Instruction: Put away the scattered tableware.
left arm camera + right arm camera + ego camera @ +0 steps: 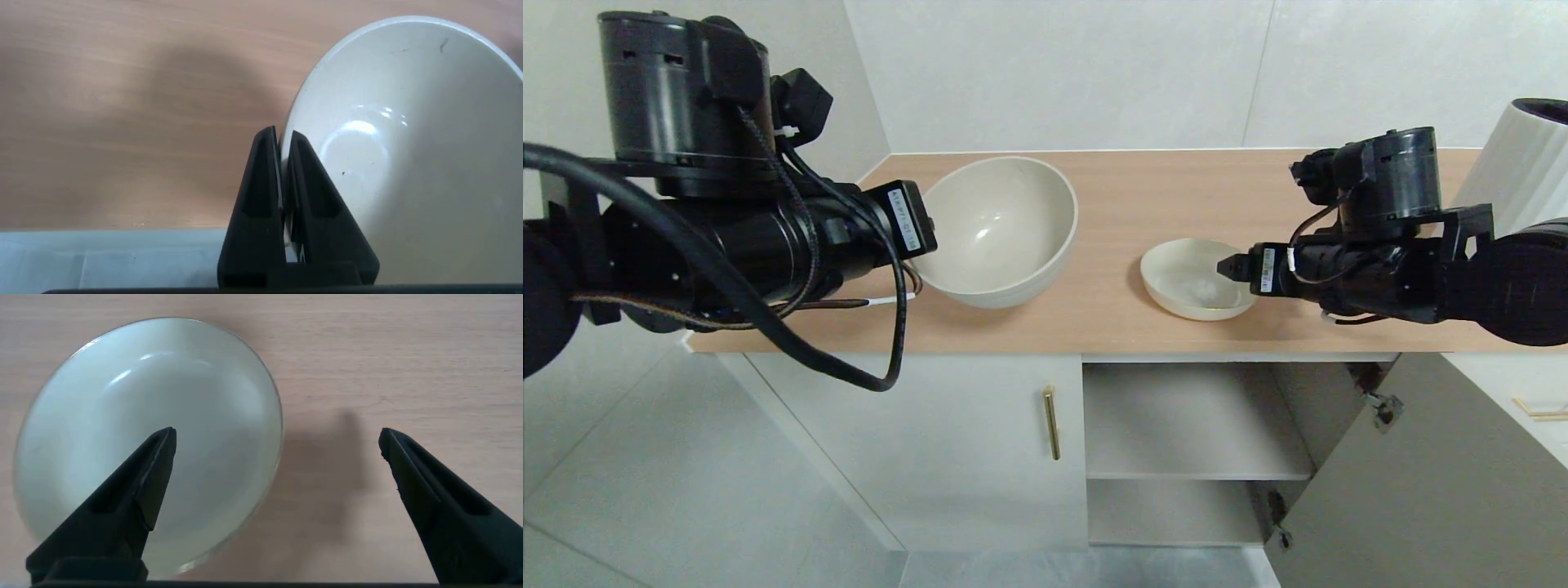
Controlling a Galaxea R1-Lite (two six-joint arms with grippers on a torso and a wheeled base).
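1. Countertop (1127, 196) of wood, open cupboard (1192, 425) at 6 o'clock beneath it.
2. Large cream bowl (1001, 229), tilted, toward 9 o'clock on the countertop; rim pinched between the closed jaws of left gripper (283, 139).
3. Small shallow dish (1188, 278), flat, at 3 o'clock from the bowl; right gripper (276, 434) at its 3 o'clock edge, jaws spread wide, one finger over the dish, the other outside the rim.

A large bowl (1001, 233) is held tilted on the countertop (1127, 204) by the left gripper (929, 245). The right gripper (1230, 266) is positioned at a small dish (1188, 282).
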